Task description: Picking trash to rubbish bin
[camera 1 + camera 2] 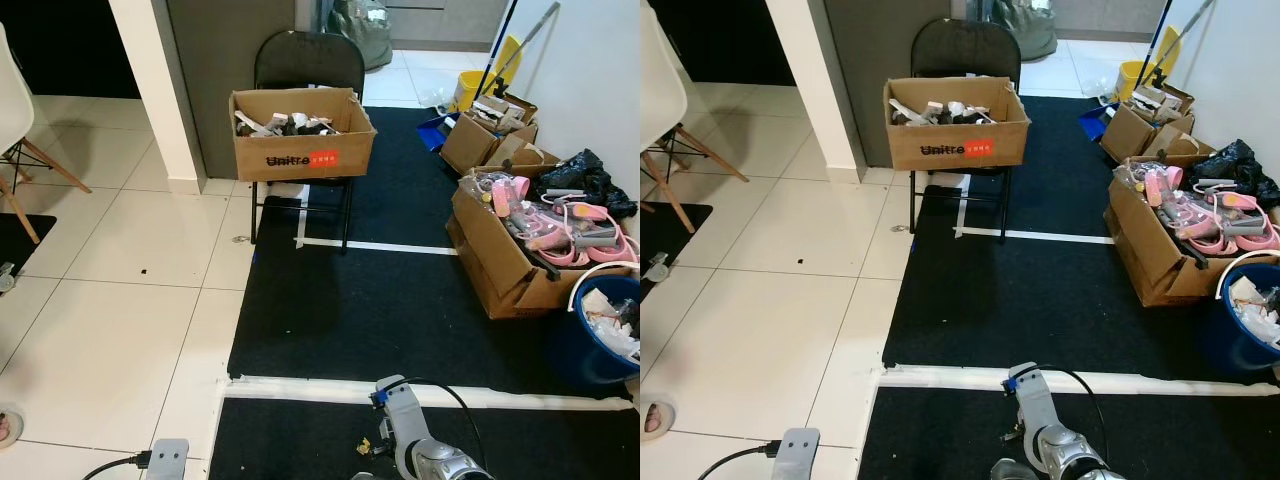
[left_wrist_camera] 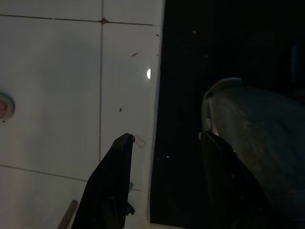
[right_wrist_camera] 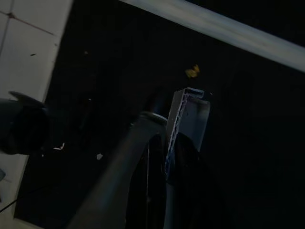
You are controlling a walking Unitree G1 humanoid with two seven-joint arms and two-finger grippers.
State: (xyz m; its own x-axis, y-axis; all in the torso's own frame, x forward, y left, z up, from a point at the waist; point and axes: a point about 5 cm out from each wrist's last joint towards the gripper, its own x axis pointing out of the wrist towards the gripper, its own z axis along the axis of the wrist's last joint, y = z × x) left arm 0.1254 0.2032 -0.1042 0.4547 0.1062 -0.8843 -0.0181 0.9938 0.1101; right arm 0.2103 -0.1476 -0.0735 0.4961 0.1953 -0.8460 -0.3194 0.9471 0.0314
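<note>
A blue rubbish bin with white scraps inside stands at the right edge of the black mat. My right arm hangs low over the near mat. In its wrist view the right gripper looks shut on a pale ribbed strip that sticks out past the dark fingers. A tiny yellow scrap lies on the mat just beyond it. My left gripper is open with nothing in it, over the line where the white tiles meet the mat.
A folding chair carries a cardboard box of junk ahead. Open boxes with pink items line the right side, with black bags and a yellow mop bucket behind. White tape strips cross the mat. Tiled floor lies to the left.
</note>
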